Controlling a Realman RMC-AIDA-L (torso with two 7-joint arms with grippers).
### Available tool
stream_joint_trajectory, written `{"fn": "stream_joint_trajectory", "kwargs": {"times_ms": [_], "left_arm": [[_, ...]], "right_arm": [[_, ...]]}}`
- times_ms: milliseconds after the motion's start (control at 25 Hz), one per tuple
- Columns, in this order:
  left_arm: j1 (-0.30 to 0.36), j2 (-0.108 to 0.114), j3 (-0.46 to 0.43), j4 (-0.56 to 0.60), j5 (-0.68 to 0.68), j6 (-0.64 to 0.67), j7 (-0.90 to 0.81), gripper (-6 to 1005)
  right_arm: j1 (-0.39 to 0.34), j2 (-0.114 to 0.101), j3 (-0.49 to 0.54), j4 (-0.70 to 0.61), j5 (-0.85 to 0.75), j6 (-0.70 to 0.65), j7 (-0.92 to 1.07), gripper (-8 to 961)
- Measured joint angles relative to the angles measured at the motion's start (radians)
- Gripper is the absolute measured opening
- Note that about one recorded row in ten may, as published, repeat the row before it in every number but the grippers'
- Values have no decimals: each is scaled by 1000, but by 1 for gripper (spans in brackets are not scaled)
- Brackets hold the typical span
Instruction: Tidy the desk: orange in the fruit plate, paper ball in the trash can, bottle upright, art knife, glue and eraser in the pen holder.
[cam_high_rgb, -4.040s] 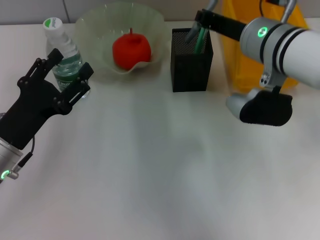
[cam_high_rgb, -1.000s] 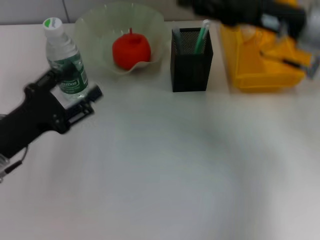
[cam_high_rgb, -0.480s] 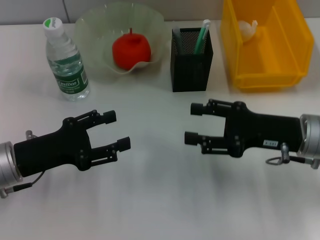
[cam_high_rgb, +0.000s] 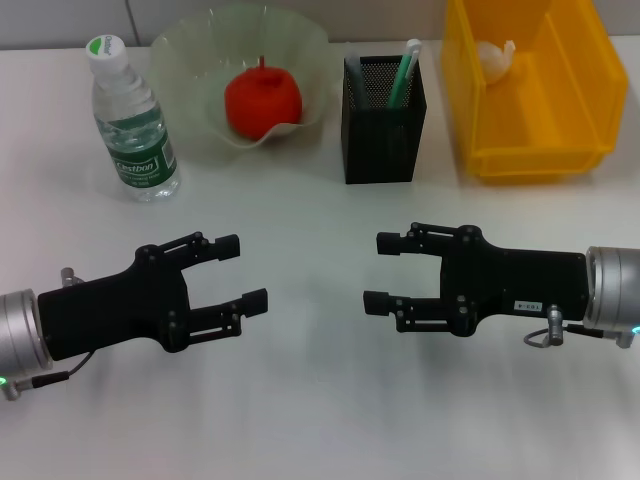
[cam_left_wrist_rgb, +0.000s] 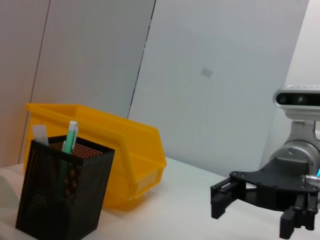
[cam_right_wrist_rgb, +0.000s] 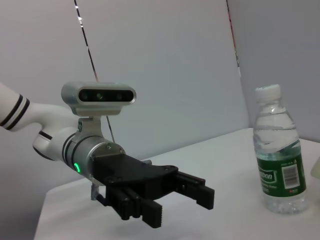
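From the head view the orange sits in the plate, stem up, and a paper ball lies in the far end of the bin; neither wrist view shows these. The bottle stands upright, cap up (long axis vertical), left of the plate, confirmed in the right wrist view. The holder stands between plate and bin, pens poking up; the left wrist view shows it just in front of the bin. The left gripper and right gripper hover low over the near table, facing each other, fingers spread wide, holding nothing.
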Motion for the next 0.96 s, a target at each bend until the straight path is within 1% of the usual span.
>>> {"fn": "stream_joint_trajectory", "kwargs": {"times_ms": [480, 960], "left_arm": [[-2, -6, -2, 8, 8, -20, -14, 805], [-10, -10, -2, 10, 12, -40, -7, 805]], "right_arm": [[13, 5, 1, -8, -3, 16, -14, 759], [20, 5, 1, -15, -11, 19, -15, 759]]}}
